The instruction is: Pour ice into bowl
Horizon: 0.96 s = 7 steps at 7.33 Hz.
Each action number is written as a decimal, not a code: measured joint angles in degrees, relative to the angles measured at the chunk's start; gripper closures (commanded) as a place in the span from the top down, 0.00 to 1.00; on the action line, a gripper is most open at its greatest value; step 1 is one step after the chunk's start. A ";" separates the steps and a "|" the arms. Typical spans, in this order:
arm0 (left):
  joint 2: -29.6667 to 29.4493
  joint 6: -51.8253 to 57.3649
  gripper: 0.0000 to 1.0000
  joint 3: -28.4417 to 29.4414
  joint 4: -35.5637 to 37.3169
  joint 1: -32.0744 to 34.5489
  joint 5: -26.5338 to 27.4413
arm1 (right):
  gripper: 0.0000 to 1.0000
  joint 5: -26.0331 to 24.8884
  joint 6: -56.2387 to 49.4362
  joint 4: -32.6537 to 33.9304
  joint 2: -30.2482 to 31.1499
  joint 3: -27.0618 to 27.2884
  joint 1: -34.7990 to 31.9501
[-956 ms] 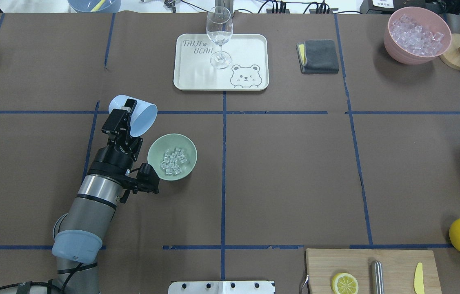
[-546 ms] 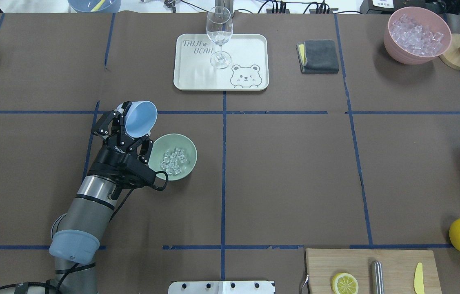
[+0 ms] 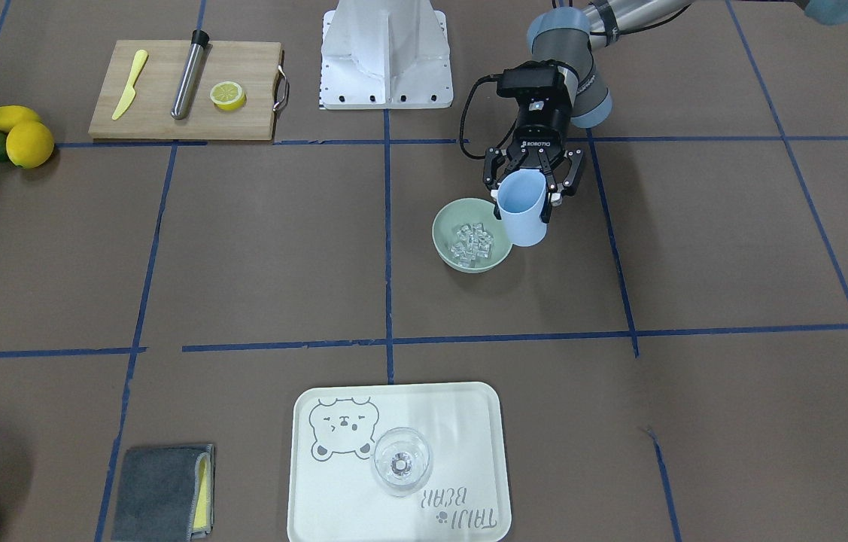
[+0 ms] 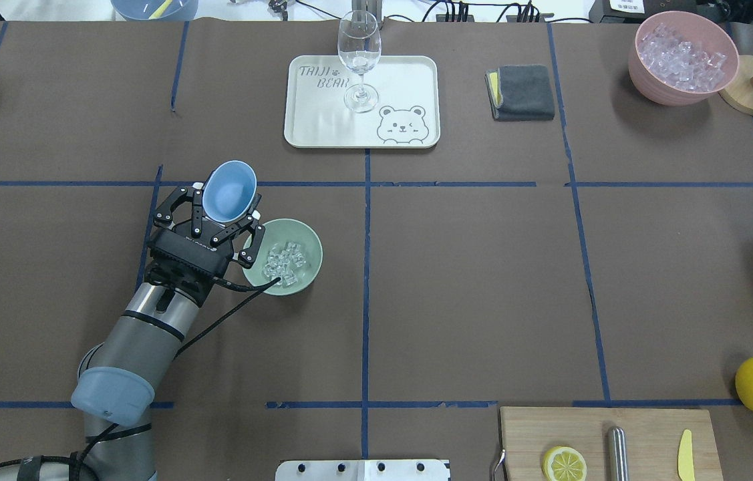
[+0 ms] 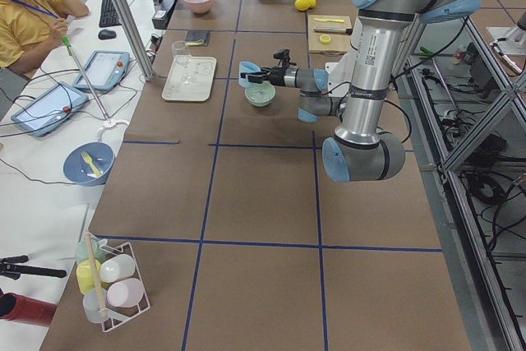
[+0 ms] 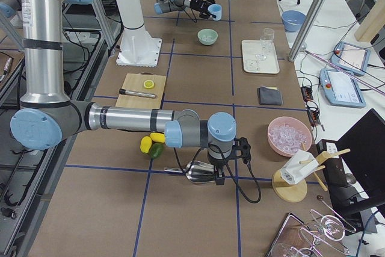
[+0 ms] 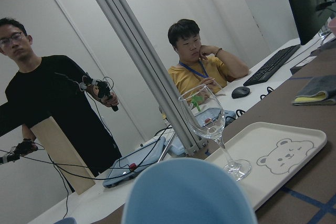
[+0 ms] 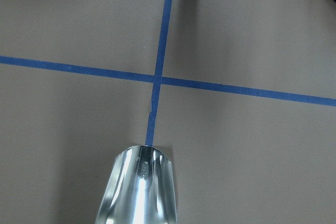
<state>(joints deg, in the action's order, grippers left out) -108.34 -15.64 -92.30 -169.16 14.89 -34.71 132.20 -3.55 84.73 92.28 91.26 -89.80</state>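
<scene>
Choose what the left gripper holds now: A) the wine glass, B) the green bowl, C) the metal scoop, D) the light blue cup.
D: the left gripper is shut on the sides of the light blue cup, right beside the green bowl that holds the ice.

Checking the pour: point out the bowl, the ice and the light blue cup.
bowl (image 4: 313,250), overhead view, bare inner wall, right side.
ice (image 4: 282,262), overhead view, middle of the pile.
light blue cup (image 4: 230,192), overhead view, its inside.

Left gripper (image 3: 522,202) extends level, jaws clamped on a cup (image 3: 523,224); right gripper (image 6: 216,174) sits low, grip unclear.
</scene>
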 measured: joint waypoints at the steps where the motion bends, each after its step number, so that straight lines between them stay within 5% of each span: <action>1: 0.86 -5.31 0.00 -0.01 0.19 0.90 -2.14 | 1.00 -0.01 0.00 0.00 0.00 0.03 -0.02; 7: 20.54 -24.31 0.00 -1.56 -0.28 15.64 -21.46 | 1.00 -0.01 -0.05 -0.04 0.24 0.05 -0.02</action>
<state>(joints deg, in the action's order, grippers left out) -87.80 -39.95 -93.86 -169.44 30.53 -56.17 132.19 -3.60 84.69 92.53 91.31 -89.82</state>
